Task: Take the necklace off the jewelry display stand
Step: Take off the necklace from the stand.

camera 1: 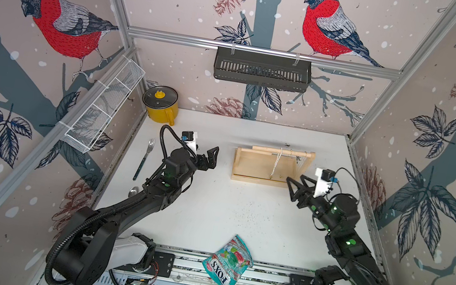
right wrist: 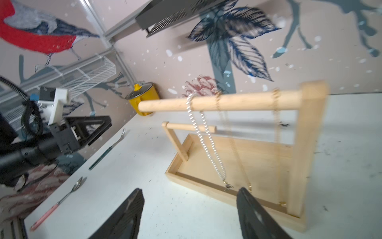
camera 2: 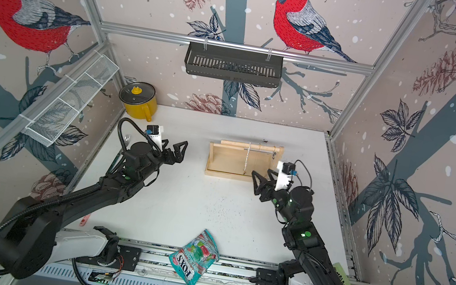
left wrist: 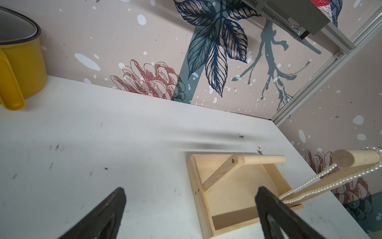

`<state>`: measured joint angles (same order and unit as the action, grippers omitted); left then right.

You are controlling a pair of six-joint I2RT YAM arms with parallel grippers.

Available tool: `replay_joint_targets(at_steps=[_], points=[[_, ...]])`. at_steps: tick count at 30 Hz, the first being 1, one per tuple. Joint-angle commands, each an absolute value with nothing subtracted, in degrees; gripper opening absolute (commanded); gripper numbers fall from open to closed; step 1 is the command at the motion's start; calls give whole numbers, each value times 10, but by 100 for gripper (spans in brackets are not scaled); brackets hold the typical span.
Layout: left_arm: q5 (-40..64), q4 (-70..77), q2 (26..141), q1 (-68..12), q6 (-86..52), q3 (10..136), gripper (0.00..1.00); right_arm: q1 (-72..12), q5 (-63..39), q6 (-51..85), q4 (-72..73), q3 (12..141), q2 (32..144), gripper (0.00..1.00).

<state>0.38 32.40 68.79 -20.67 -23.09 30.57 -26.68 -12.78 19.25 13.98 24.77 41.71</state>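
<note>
My right wrist view is blurred, and the thin chains barely show in both top views. The jewelry display stand (camera 1: 260, 168) sits toward the back right of the table (camera 1: 208, 209), with its top bar (right wrist: 248, 102) running side to side along the back wall. One pearl necklace (right wrist: 206, 140) and two thin gold chains (right wrist: 235, 149) hang from the bar. My left gripper (camera 1: 211, 159) and right gripper (camera 1: 296, 178) both gape empty, and the right one is just beside the stand's front corner.
</note>
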Motion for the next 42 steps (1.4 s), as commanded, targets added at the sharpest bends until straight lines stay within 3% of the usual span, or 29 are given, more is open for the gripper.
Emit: replay_joint_targets(at_steps=[1,4,9,13,26,42], points=[[50,391,680,-202,-185,283,98,-345,-20,132,221,261,454,72],[84,445,650,-204,-151,235,97,-390,25,104,234,280,500,68],[90,466,603,-216,-148,189,96,-394,73,109,321,261,542,60],[106,475,599,-251,-119,173,96,-388,94,116,342,278,590,61],[118,501,614,-296,-94,172,96,-360,102,133,347,330,652,59],[127,498,623,-312,-83,168,95,-350,87,152,335,367,690,43]])
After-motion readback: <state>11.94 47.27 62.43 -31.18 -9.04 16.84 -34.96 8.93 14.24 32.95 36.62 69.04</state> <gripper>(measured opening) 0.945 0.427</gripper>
